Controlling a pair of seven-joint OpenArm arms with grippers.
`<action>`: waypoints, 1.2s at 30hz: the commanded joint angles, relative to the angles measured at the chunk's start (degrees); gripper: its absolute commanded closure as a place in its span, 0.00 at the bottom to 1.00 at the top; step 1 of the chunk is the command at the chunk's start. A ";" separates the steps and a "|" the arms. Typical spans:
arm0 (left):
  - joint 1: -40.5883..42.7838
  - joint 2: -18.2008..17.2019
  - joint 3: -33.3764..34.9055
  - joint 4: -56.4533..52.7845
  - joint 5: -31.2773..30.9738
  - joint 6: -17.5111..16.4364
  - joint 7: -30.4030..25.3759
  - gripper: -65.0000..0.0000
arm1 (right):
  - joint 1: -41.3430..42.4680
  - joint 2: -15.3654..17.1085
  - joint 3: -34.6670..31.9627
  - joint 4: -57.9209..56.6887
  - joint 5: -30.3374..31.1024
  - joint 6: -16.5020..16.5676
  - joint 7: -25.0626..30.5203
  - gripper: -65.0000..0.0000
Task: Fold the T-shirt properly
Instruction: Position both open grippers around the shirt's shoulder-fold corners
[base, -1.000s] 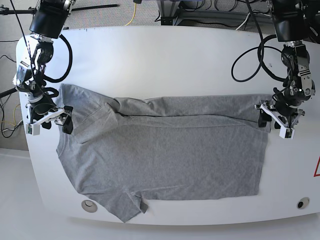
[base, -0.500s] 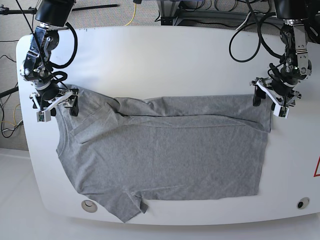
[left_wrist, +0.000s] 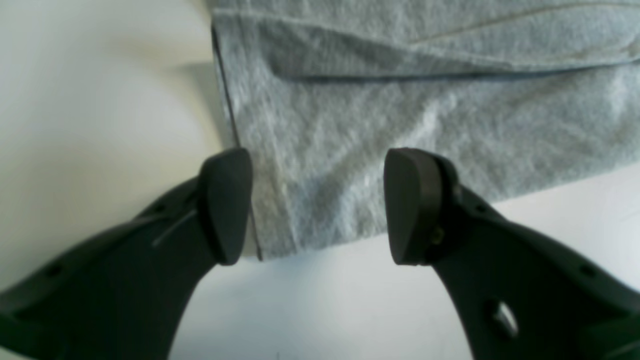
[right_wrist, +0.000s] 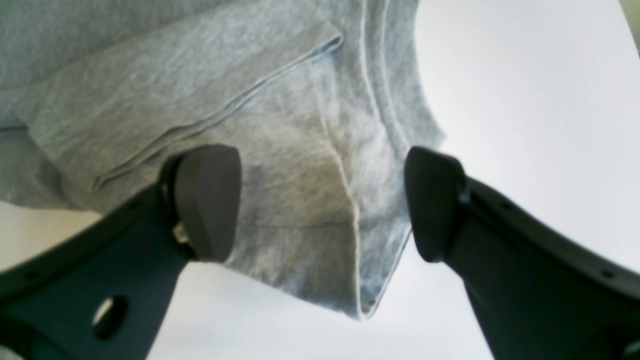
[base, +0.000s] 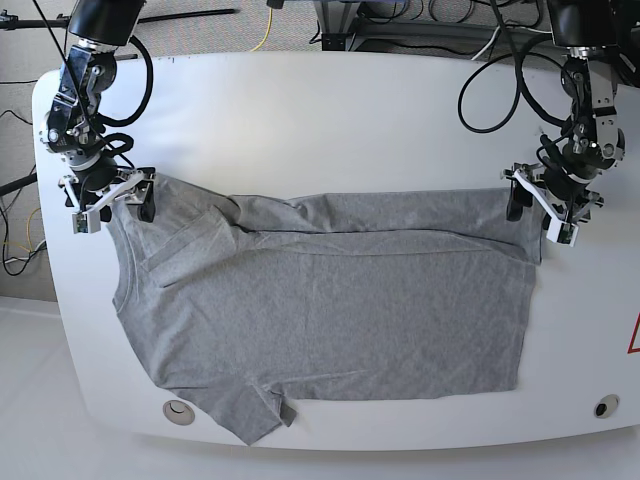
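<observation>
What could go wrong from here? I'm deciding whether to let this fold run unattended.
1. The left gripper is open over the T-shirt corner, one finger right at the edge; closing could catch only a sliver, or one layer of the folded strip.
2. The right gripper straddles the shoulder beside the folded sleeve; lifting could drag that sleeve open.
3. The lower sleeve nears the table edge.

T-shirt (base: 330, 300): we see heathered grey knit cloth, matt, softly creased | table (base: 320, 120) under it: smooth white top with a faint sheen | left gripper (left_wrist: 317, 205) and right gripper (right_wrist: 322, 202): we read matt dark plastic, smooth pads
</observation>
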 joint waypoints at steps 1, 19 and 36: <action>-0.88 -0.95 -0.48 0.62 -0.14 0.11 -0.53 0.44 | 0.64 1.04 0.37 0.61 1.15 0.24 1.77 0.27; -0.33 -0.50 -0.34 -1.73 0.51 0.91 -0.65 0.42 | 0.20 1.04 2.01 -10.13 -0.13 0.39 5.99 0.26; -0.39 -0.47 -0.68 -2.16 0.92 1.17 -0.64 0.42 | -0.71 0.97 2.35 -10.05 -0.83 0.64 6.27 0.25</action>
